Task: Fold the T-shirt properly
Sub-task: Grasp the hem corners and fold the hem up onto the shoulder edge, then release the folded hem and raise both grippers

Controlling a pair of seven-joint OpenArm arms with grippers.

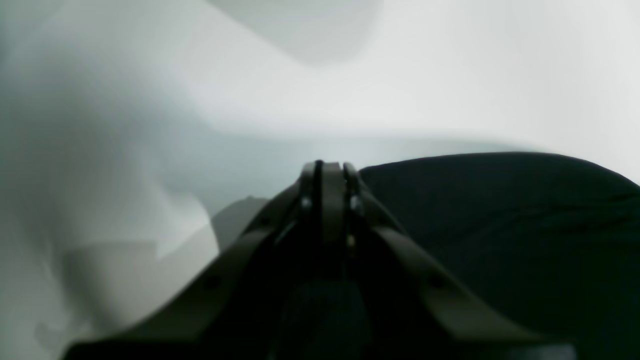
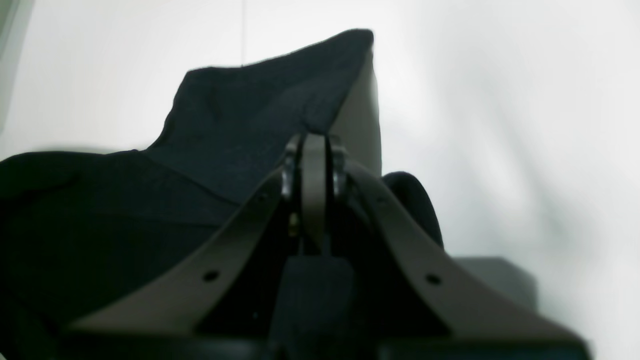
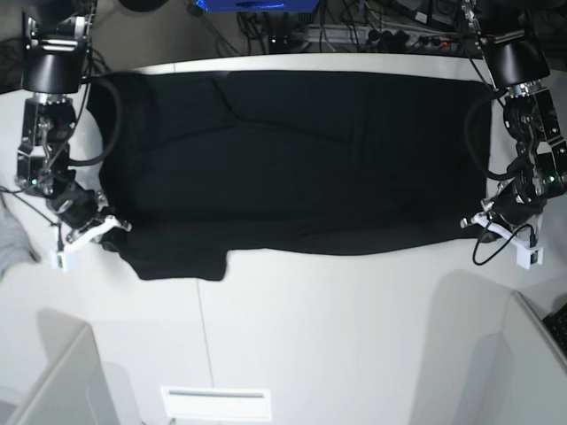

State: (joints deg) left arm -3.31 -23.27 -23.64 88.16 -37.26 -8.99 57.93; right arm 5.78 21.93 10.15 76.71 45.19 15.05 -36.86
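Note:
The black T-shirt (image 3: 292, 159) is spread out, plain side up, its near edge held up by both grippers, across the far half of the white table (image 3: 337, 336); no print shows. My right gripper (image 3: 113, 227), on the base view's left, is shut at the shirt's near edge by a sleeve. In the right wrist view the jaws (image 2: 314, 140) are together with black cloth (image 2: 240, 125) at the tips, rising to a peak behind them. My left gripper (image 3: 468, 221) is shut at the shirt's near right edge. In the left wrist view its tips (image 1: 327, 167) meet the cloth edge (image 1: 500, 225).
A small grey cloth (image 3: 11, 241) lies at the table's left edge. White bin walls stand at the near left (image 3: 53, 381) and near right (image 3: 542, 341) corners. A white slot plate (image 3: 215, 403) sits at the front edge. Cables (image 3: 372, 31) run behind the table.

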